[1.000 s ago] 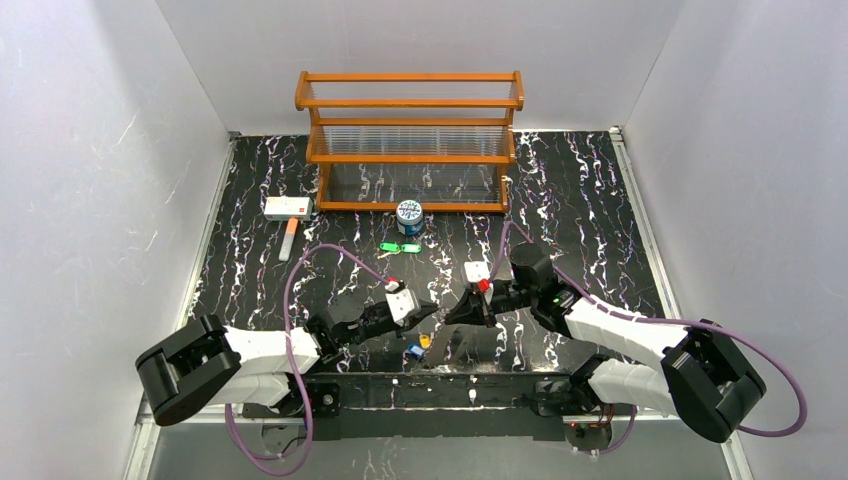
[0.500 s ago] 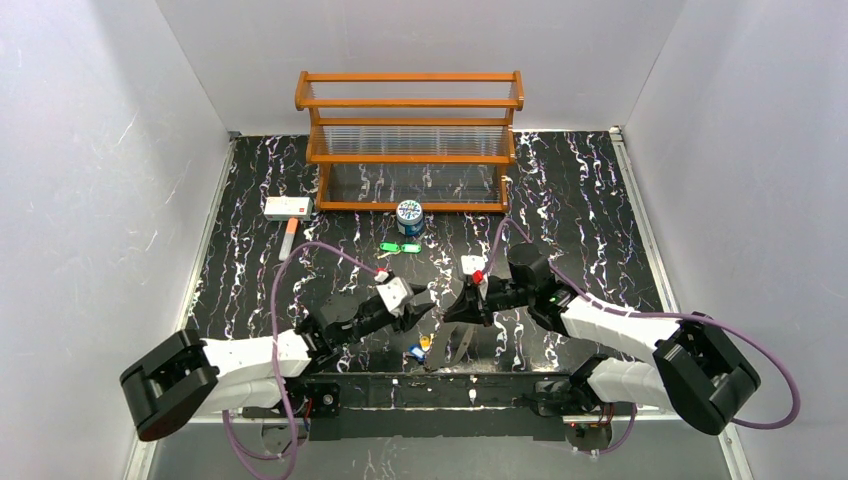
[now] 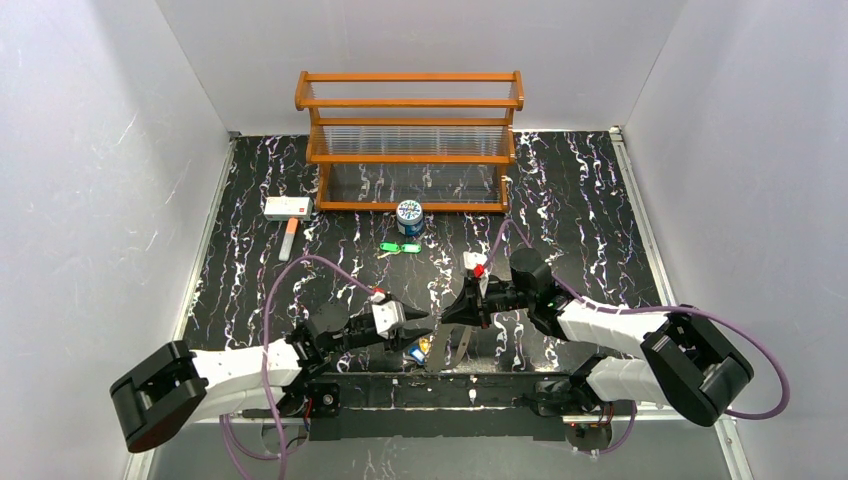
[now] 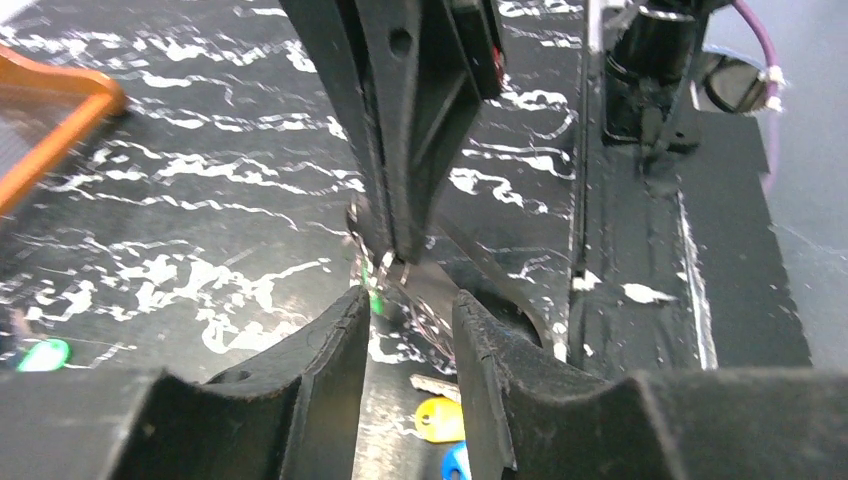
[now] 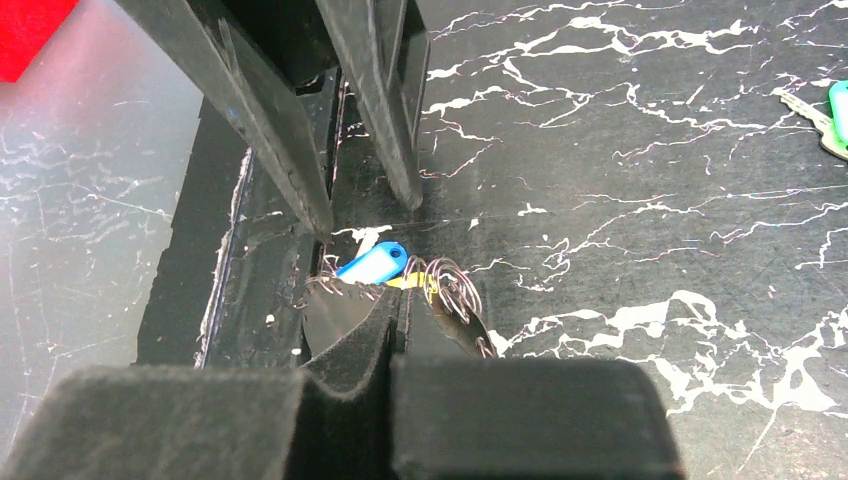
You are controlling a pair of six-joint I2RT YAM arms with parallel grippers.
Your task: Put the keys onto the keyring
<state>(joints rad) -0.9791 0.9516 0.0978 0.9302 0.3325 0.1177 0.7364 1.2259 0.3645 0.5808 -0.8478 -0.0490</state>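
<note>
- R gripper (image 5: 395, 322): fingers pressed tight together, clamped on the keyring (image 5: 452, 290). Thin wire loops and a flat silvery bit stick out either side of the fingertips.
- The keyring hangs from R gripper just over the table (image 3: 560, 190), front centre. In top view a pale strip trails down from it twd the arm bases.
- L gripper (image 4: 408, 300): narrow gap betw fingers, nothing pinched in it as far as I can see. Its tips point at R gripper's tips, v. close; touching or not, can't tell.
- Under/betw the two grippers: blue key (image 5: 370, 262) + yellow key (image 4: 440, 418), right by the wire loops. The yellow key is mostly hidden in R wrist view. Can't tell if either is threaded on the ring or just lying beside it.
- Tiny green speck at R fingertips in L wrist view, too small to say what.
- Two green keys (image 3: 401, 248) lie flat, side by side on the table, well apart from both grippers, just in front of the can (image 3: 409, 216).
- The can is blue/white, upright, just in front of the wooden rack (image 3: 410, 140) at the back.
- White box (image 3: 288, 207) w/ red mark, back left; a stick (image 3: 288, 240) lies just in front of it.
</note>
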